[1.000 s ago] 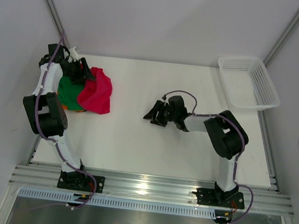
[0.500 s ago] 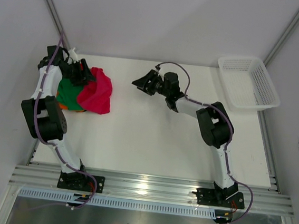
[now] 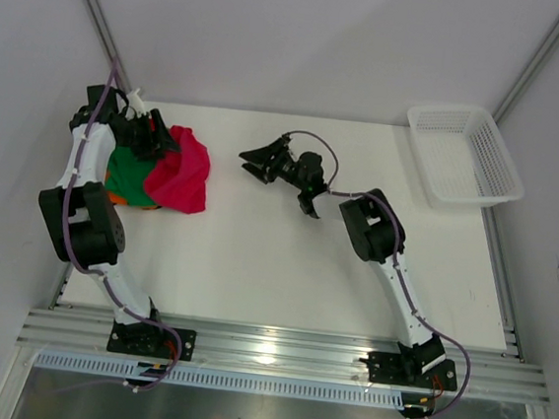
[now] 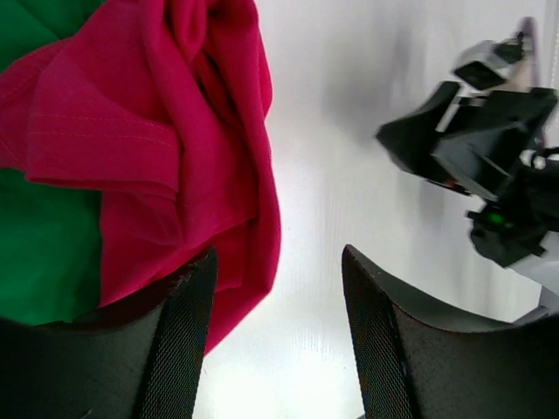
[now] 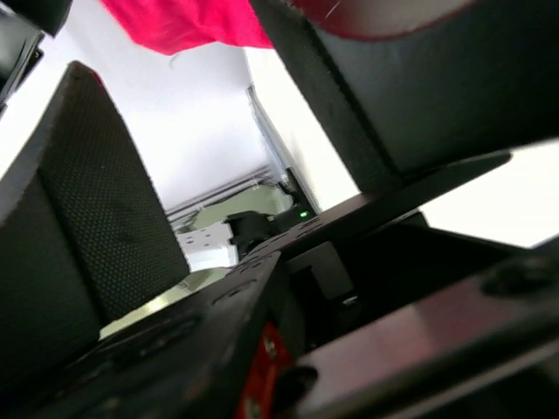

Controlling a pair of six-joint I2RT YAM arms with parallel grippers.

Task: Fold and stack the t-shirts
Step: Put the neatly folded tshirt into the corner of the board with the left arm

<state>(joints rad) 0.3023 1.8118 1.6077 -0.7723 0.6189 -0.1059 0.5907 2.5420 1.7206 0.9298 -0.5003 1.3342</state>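
While the shirts (image 3: 179, 175) are heaped at the far left, crimson over green, with the left claw (image 3: 161, 143) wide at the crimson edge and the right claw (image 3: 252, 161) wide and empty nearby, only one layer should be pinched.

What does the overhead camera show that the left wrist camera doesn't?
Only the overhead view shows the white mesh basket, empty at the far right. Only the left wrist view shows the left gripper from behind its own open fingers, with the crimson t-shirt bunched against one of them. Both show the crimson t-shirt, the green t-shirt partly under it, and the open right gripper.
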